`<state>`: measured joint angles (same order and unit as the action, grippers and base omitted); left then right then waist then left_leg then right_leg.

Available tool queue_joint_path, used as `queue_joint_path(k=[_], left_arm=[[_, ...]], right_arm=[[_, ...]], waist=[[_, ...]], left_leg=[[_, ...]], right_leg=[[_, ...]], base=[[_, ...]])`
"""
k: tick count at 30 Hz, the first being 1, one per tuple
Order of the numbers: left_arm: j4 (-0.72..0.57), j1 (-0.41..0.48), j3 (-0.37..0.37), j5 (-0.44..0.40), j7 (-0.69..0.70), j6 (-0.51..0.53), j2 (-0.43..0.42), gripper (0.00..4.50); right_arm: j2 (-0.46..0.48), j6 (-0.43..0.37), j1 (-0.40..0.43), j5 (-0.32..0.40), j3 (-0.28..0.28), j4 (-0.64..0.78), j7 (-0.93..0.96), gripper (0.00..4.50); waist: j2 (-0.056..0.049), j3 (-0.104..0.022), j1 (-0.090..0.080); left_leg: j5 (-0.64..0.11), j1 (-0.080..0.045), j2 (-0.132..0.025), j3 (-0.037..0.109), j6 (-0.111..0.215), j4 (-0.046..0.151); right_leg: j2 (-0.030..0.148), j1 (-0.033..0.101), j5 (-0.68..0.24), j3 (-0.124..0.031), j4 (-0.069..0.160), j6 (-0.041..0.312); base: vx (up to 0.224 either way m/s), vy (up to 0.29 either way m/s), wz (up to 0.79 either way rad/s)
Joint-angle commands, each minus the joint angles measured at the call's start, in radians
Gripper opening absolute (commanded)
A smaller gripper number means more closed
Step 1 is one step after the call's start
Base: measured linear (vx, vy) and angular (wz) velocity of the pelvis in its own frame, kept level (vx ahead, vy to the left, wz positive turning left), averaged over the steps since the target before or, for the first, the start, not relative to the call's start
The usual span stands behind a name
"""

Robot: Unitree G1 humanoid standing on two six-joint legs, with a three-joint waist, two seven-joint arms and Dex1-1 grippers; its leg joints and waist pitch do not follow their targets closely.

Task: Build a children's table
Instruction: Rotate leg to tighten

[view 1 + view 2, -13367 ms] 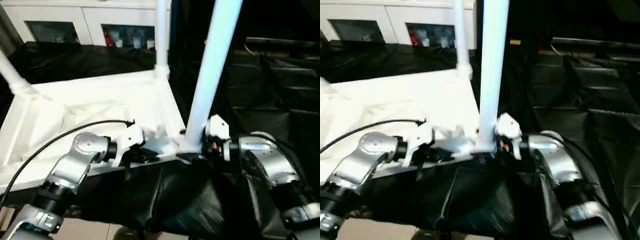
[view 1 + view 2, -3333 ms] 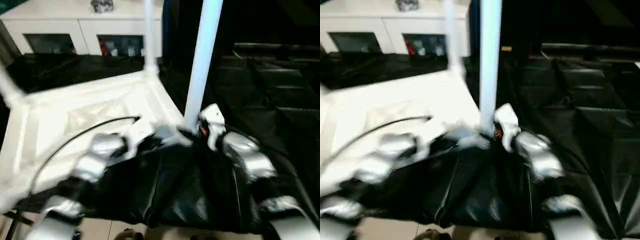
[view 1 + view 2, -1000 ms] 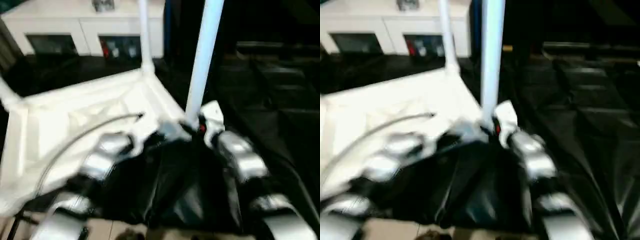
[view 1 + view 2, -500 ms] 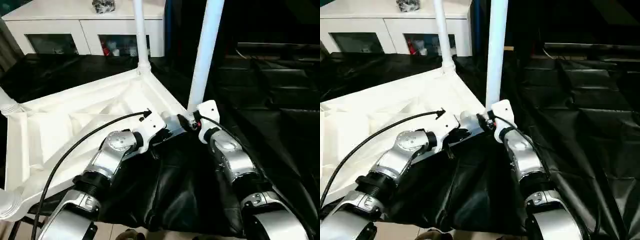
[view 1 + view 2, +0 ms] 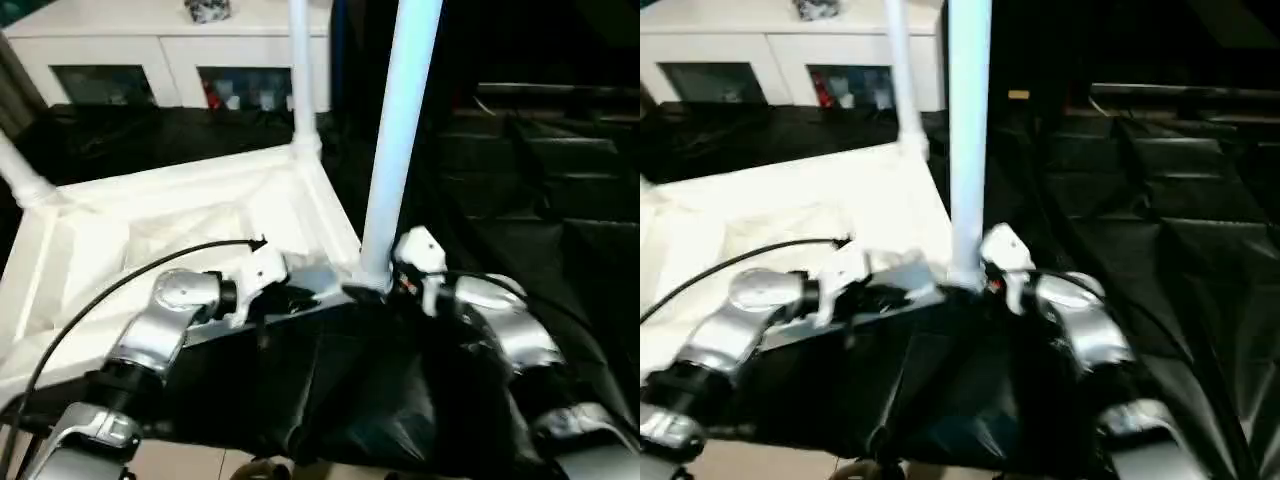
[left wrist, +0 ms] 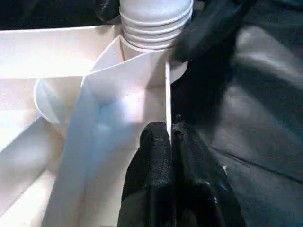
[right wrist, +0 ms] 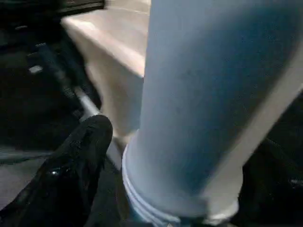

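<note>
The white tabletop (image 5: pixel 200 200) lies upside down, ribbed underside up, on black sheeting. A white leg (image 5: pixel 395 130) stands upright in its near right corner socket. Another leg (image 5: pixel 300 70) stands at the far corner and a third (image 5: pixel 22 175) at the left. My left gripper (image 6: pixel 170 132) is shut on the thin near rim (image 6: pixel 166 94) beside that socket. My right gripper (image 7: pixel 182 156) is open and straddles the base of the near leg. One of its black fingers (image 7: pixel 80 156) stands a little off the tube.
A white cabinet (image 5: pixel 170 60) with glass doors stands behind the tabletop. Crumpled black sheeting (image 5: pixel 520 180) covers the surface to the right and hangs over the near edge. A black cable (image 5: pixel 150 265) loops from my left arm across the tabletop.
The whole picture has shifted and tilted with the camera. Both grippers stay at the near corner, the left on the rim and the right at the leg's base.
</note>
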<state>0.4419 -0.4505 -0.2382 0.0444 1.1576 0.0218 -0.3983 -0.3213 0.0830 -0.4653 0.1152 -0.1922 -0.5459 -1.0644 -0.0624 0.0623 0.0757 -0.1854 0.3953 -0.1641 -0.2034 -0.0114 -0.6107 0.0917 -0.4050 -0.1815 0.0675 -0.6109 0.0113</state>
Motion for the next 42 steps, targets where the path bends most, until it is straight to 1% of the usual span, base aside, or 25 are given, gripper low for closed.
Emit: queue_joint_path(k=[1,2,4,7,11,12,13,16,18,19,24,26,27,29,30,31,32,33,34,35,36,37,39,40,42], left_arm=[[-0.078,-0.032,0.017,0.044,0.011,-0.037,0.002,0.0],[-0.082,-0.028,0.019,0.051,0.028,-0.037,-0.01,0.0],[-0.086,-0.025,0.021,0.054,0.038,-0.036,-0.016,0.0],[-0.098,-0.02,0.024,0.064,0.055,-0.032,-0.027,0.0],[-0.121,-0.007,0.025,0.074,0.082,-0.02,-0.043,0.0],[-0.128,-0.002,0.025,0.075,0.087,-0.016,-0.045,0.0],[-0.13,-0.001,0.026,0.075,0.088,-0.014,-0.046,0.0],[-0.132,0.002,0.025,0.074,0.091,-0.013,-0.047,0.0],[-0.132,0.002,0.025,0.073,0.091,-0.013,-0.047,0.0],[-0.13,0.002,0.024,0.072,0.084,-0.012,-0.044,0.0],[-0.109,-0.009,0.025,0.055,0.034,-0.006,-0.021,0.0],[-0.082,-0.025,0.014,0.015,-0.039,0.024,0.01,0.0],[-0.074,-0.029,0.012,0.002,-0.063,0.03,0.019,0.0],[-0.029,-0.057,0.017,-0.026,-0.171,0.051,0.075,0.0],[-0.017,-0.065,0.017,-0.035,-0.201,0.055,0.09,0.0],[0.003,-0.082,0.016,-0.049,-0.251,0.069,0.123,0.0],[0.036,-0.111,0.015,-0.071,-0.327,0.082,0.167,0.0],[0.036,-0.111,0.015,-0.071,-0.327,0.082,0.167,0.0],[0.069,-0.14,0.014,-0.09,-0.401,0.095,0.212,0.0],[0.071,-0.142,0.014,-0.091,-0.405,0.096,0.215,0.0],[0.089,-0.16,0.016,-0.1,-0.45,0.105,0.243,0.0],[0.102,-0.174,0.015,-0.105,-0.475,0.108,0.265,0.0],[0.107,-0.179,0.016,-0.107,-0.482,0.107,0.274,0.0],[0.111,-0.188,0.014,-0.109,-0.49,0.102,0.292,0.0],[0.112,-0.191,0.005,-0.114,-0.485,0.092,0.301,0.0]], right_arm=[[-0.002,-0.016,0.023,0.026,-0.091,0.073,-0.143,3.89],[-0.03,-0.028,0.035,0.036,-0.105,0.102,-0.196,3.89],[-0.041,-0.036,0.041,0.041,-0.108,0.117,-0.222,3.89],[-0.062,-0.056,0.05,0.049,-0.113,0.147,-0.267,3.74],[-0.081,-0.084,0.054,0.062,-0.12,0.177,-0.302,3.4],[-0.082,-0.088,0.054,0.063,-0.12,0.18,-0.307,3.4],[-0.082,-0.088,0.054,0.062,-0.119,0.181,-0.309,3.21],[-0.078,-0.097,0.054,0.062,-0.119,0.188,-0.311,3.08],[-0.078,-0.102,0.056,0.063,-0.119,0.193,-0.311,2.87],[-0.077,-0.107,0.061,0.065,-0.118,0.2,-0.308,2.82],[-0.058,-0.107,0.064,0.054,-0.106,0.186,-0.259,2.75],[-0.01,-0.11,0.05,0.008,-0.085,0.136,-0.118,2.74],[0.004,-0.112,0.045,-0.003,-0.077,0.121,-0.077,2.74],[0.078,-0.101,0.009,-0.052,-0.04,0.036,0.129,2.74],[0.099,-0.107,-0.002,-0.059,-0.028,0.013,0.185,2.73],[0.145,-0.108,-0.026,-0.07,-0.001,-0.036,0.303,2.73],[0.199,-0.112,-0.055,-0.079,0.026,-0.09,0.435,2.73],[0.199,-0.112,-0.055,-0.079,0.026,-0.09,0.435,2.73],[0.244,-0.115,-0.081,-0.095,0.042,-0.137,0.558,2.73],[0.247,-0.115,-0.083,-0.097,0.043,-0.141,0.567,2.73],[0.271,-0.116,-0.101,-0.119,0.052,-0.169,0.648,2.73],[0.29,-0.108,-0.116,-0.129,0.064,-0.19,0.703,2.73],[0.298,-0.101,-0.122,-0.134,0.07,-0.2,0.721,2.73],[0.309,-0.081,-0.13,-0.146,0.075,-0.211,0.738,2.73],[0.314,-0.055,-0.133,-0.143,0.079,-0.221,0.726,2.73]], waist=[[0.014,-0.073,0.003],[0.015,-0.072,0.007],[0.015,-0.072,0.013],[0.017,-0.071,0.017],[0.018,-0.073,0.017],[0.018,-0.073,0.017],[0.018,-0.073,0.016],[0.017,-0.074,0.016],[0.017,-0.075,0.017],[0.019,-0.075,0.016],[0.017,-0.076,0.017],[0.017,-0.074,0.011],[0.018,-0.073,0.011],[0.016,-0.07,0.002],[0.014,-0.07,0.0],[0.017,-0.071,-0.006],[0.015,-0.07,-0.014],[0.016,-0.071,-0.018],[0.016,-0.073,-0.022],[0.015,-0.074,-0.024],[0.017,-0.074,-0.023],[0.018,-0.078,-0.019],[0.018,-0.079,-0.018],[0.017,-0.081,-0.016],[0.013,-0.085,-0.013]], left_leg=[[-0.23,-0.027,-0.077,0.033,0.073,0.08],[-0.232,-0.028,-0.076,0.032,0.07,0.079],[-0.236,-0.031,-0.077,0.032,0.062,0.08],[-0.241,-0.031,-0.077,0.033,0.054,0.082],[-0.229,-0.027,-0.077,0.035,0.052,0.082],[-0.228,-0.027,-0.077,0.035,0.053,0.083],[-0.221,-0.026,-0.076,0.034,0.054,0.081],[-0.209,-0.027,-0.075,0.034,0.058,0.08],[-0.207,-0.027,-0.075,0.034,0.057,0.079],[-0.205,-0.027,-0.075,0.034,0.058,0.079],[-0.207,-0.028,-0.075,0.033,0.055,0.078],[-0.211,-0.027,-0.074,0.034,0.045,0.08],[-0.218,-0.027,-0.072,0.035,0.04,0.081],[-0.257,-0.032,-0.069,0.038,0.004,0.083],[-0.268,-0.033,-0.069,0.039,-0.006,0.085],[-0.281,-0.033,-0.068,0.042,-0.023,0.087],[-0.296,-0.034,-0.068,0.043,-0.032,0.089],[-0.299,-0.034,-0.066,0.043,-0.037,0.088],[-0.296,-0.034,-0.064,0.043,-0.034,0.086],[-0.287,-0.036,-0.064,0.04,-0.03,0.085],[-0.283,-0.035,-0.063,0.04,-0.025,0.085],[-0.245,-0.03,-0.062,0.039,-0.008,0.081],[-0.223,-0.029,-0.061,0.037,0.005,0.079],[-0.2,-0.029,-0.062,0.035,0.02,0.077],[-0.165,-0.025,-0.063,0.036,0.036,0.074]], right_leg=[[0.067,0.043,-0.194,-0.048,0.065,0.253],[0.067,0.04,-0.211,-0.049,0.067,0.247],[0.068,0.037,-0.226,-0.05,0.069,0.243],[0.069,0.038,-0.246,-0.051,0.07,0.238],[0.07,0.039,-0.235,-0.05,0.068,0.238],[0.069,0.039,-0.234,-0.05,0.067,0.238],[0.069,0.039,-0.222,-0.05,0.065,0.24],[0.068,0.039,-0.206,-0.049,0.065,0.245],[0.069,0.04,-0.207,-0.049,0.064,0.245],[0.068,0.04,-0.206,-0.049,0.064,0.245],[0.069,0.039,-0.207,-0.049,0.065,0.245],[0.068,0.036,-0.214,-0.05,0.066,0.245],[0.069,0.038,-0.229,-0.049,0.068,0.242],[0.071,0.035,-0.302,-0.049,0.076,0.226],[0.071,0.035,-0.317,-0.049,0.078,0.22],[0.072,0.038,-0.326,-0.048,0.078,0.213],[0.071,0.034,-0.328,-0.049,0.08,0.211],[0.071,0.034,-0.325,-0.048,0.08,0.211],[0.072,0.037,-0.312,-0.049,0.081,0.21],[0.07,0.034,-0.292,-0.05,0.082,0.213],[0.07,0.036,-0.286,-0.05,0.083,0.212],[0.071,0.041,-0.245,-0.05,0.078,0.214],[0.07,0.041,-0.218,-0.05,0.077,0.217],[0.07,0.041,-0.185,-0.05,0.074,0.222],[0.068,0.045,-0.123,-0.047,0.067,0.234]], base=[[0.0,0.0,0.0],[0.0,0.0,0.0],[0.0,0.0,0.0],[0.0,0.0,0.0],[0.0,0.0,0.0],[0.0,0.0,0.0],[0.0,0.0,0.0],[0.0,0.0,0.0],[0.0,0.0,0.0],[0.0,0.0,0.0],[0.0,0.0,0.0],[0.0,0.0,0.0],[0.0,0.0,0.0],[0.0,0.0,0.0],[0.0,0.0,0.0],[0.0,0.0,0.0],[0.0,0.0,0.0],[0.0,0.0,0.0],[0.0,0.0,0.0],[0.0,0.0,0.0],[0.0,0.0,0.0],[0.0,0.0,0.0],[0.0,0.0,0.0],[0.0,0.0,0.0],[0.0,0.0,0.0]])
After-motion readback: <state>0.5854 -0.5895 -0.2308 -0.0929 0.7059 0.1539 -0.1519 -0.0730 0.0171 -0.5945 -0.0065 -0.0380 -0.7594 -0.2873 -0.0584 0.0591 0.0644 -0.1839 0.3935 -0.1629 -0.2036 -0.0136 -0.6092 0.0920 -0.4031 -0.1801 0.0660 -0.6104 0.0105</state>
